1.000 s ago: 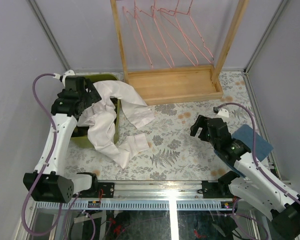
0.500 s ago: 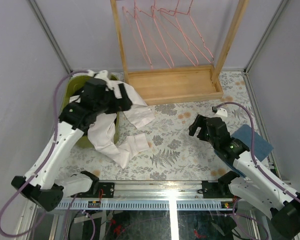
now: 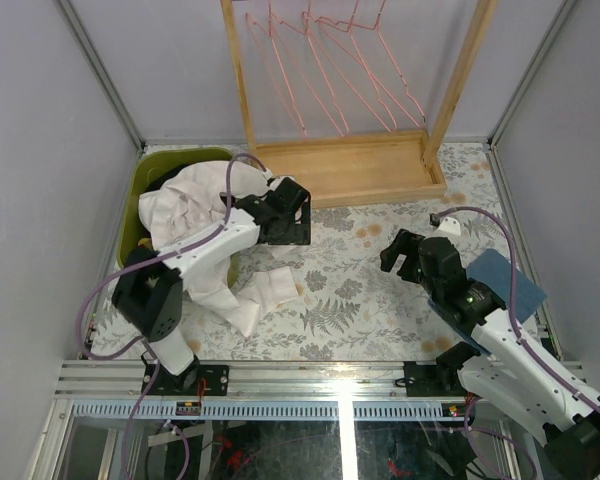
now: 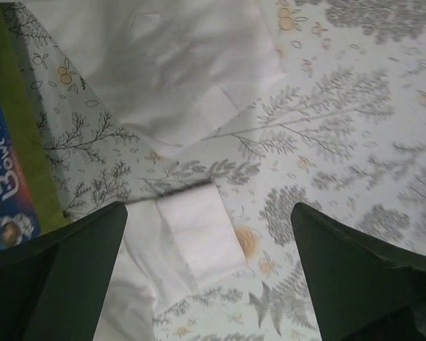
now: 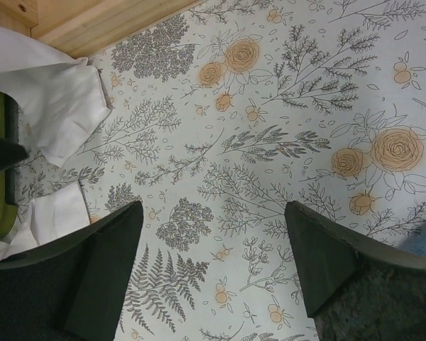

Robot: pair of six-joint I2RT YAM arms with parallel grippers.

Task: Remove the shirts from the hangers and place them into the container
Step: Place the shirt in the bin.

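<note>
white shirt (image 3: 205, 195) over container (image 3: 132, 205) rim, cuff under L gripper (image 4: 207, 213); R gripper (image 5: 213, 209) apart; both spread, empty.

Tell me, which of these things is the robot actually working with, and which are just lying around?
Part of the job: white shirt, pink hangers, green tub.
Just lying about: wooden rack, blue cloth.

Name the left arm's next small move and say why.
Probably lower the left gripper onto the sleeve cuff lying on the table and close on it, so it can be lifted into the container. The white shirt hangs half out over the container's wall, the cuff lies right under the open, empty jaws, and the hangers are all bare.
</note>
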